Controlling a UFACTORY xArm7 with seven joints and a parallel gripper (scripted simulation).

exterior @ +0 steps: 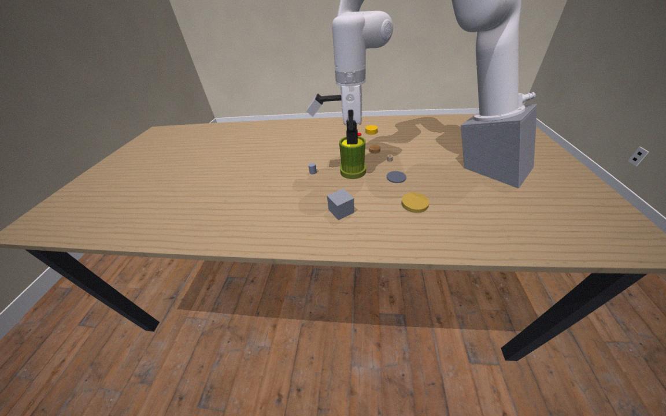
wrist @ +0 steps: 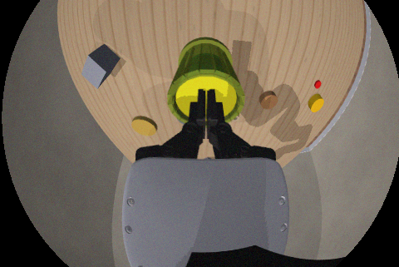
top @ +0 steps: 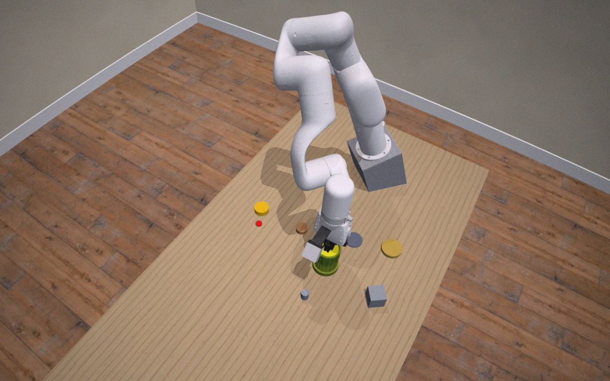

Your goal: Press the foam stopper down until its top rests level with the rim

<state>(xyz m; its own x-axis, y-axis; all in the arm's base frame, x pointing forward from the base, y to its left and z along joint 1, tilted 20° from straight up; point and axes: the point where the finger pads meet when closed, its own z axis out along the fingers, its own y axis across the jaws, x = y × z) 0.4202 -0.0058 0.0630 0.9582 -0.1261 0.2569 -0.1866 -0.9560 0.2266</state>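
Observation:
A green ribbed jar [top: 325, 265] [exterior: 352, 161] [wrist: 204, 60] stands upright near the middle of the table. Its yellow foam stopper [top: 332, 252] [wrist: 222, 91] fills the mouth; in the wrist view its top sits inside the rim, a little below it. My gripper [top: 327, 245] [exterior: 350, 135] [wrist: 205, 100] is shut with nothing between the fingers. It points straight down, and its closed black fingertips rest on the middle of the stopper. The fingers hide the stopper's centre.
A grey cube [top: 375, 295] [exterior: 340, 203] [wrist: 100, 64], a small grey cylinder [top: 305, 294] [exterior: 312, 168], a grey disc [exterior: 396, 177] [top: 355, 240], a mustard disc [top: 391, 247] [exterior: 414, 201], a brown disc [top: 301, 228] [exterior: 374, 148], a yellow disc [top: 261, 207] and a red dot [top: 258, 223] lie around the jar. The arm's grey base [exterior: 498, 147] stands at the back.

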